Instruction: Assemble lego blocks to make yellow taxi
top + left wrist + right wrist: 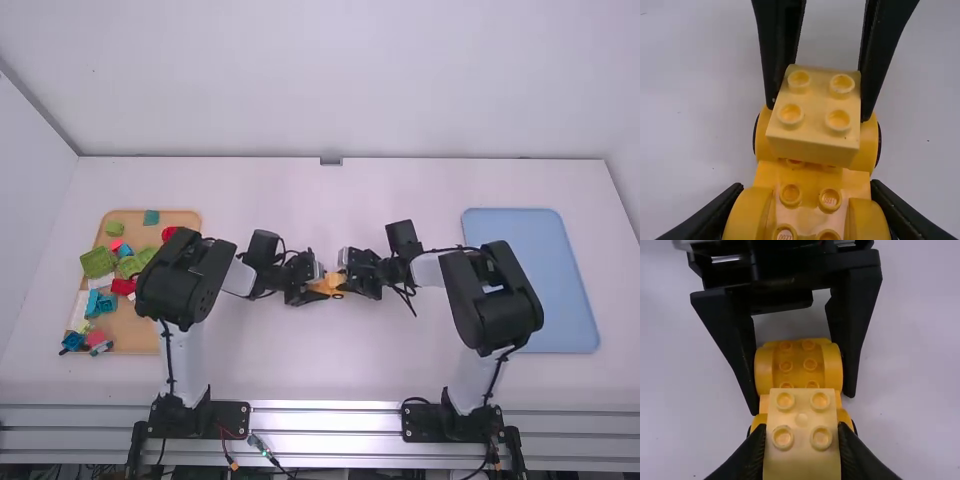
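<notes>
In the high view my left gripper (313, 281) and my right gripper (350, 277) face each other mid-table over the yellow car base (328, 285). In the left wrist view my left gripper (807, 212) is closed on the near end of the car base (810, 195), which has rounded fenders and wheels. My right gripper (801, 450) holds a pale yellow two-by-two block (801, 412) between its fingers. This block rests over the far part of the base, slightly tilted in the left wrist view; whether its studs are engaged I cannot tell.
A wooden tray (135, 330) with several colored blocks, green, red and blue among them, lies at the left, partly behind the left arm. At the right lies a blue tray (540, 280), its near-left part behind the right arm.
</notes>
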Action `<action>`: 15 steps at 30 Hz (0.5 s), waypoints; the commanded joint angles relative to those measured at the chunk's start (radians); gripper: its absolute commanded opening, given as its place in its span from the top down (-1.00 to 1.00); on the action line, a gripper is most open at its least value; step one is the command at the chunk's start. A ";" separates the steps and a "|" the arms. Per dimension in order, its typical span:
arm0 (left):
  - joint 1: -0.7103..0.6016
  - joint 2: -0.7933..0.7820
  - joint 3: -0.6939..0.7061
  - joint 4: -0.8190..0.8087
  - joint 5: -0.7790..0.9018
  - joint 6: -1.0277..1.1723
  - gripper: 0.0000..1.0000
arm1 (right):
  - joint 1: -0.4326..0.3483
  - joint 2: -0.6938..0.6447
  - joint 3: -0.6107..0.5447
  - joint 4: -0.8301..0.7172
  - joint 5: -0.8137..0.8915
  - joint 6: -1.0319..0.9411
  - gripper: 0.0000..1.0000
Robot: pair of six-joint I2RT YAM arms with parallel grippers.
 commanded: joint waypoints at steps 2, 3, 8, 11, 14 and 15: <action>-0.001 0.017 -0.010 -0.023 -0.011 0.006 -0.18 | -0.006 -0.011 -0.015 -0.005 0.063 0.002 0.23; -0.001 0.017 -0.010 -0.023 -0.011 0.006 -0.18 | -0.011 -0.011 -0.015 -0.003 0.066 0.003 0.12; -0.001 0.017 -0.010 -0.024 -0.011 0.007 -0.18 | -0.013 -0.011 -0.015 0.004 0.064 0.003 -0.10; -0.001 0.017 -0.010 -0.026 -0.011 0.007 -0.18 | -0.013 -0.011 -0.015 0.028 0.039 0.024 -0.14; -0.001 0.017 -0.010 -0.025 -0.012 0.007 -0.19 | -0.015 -0.029 -0.015 0.056 -0.033 0.027 -0.16; -0.001 0.017 -0.010 -0.025 -0.012 0.007 -0.18 | -0.022 -0.049 -0.015 0.050 -0.069 0.014 -0.17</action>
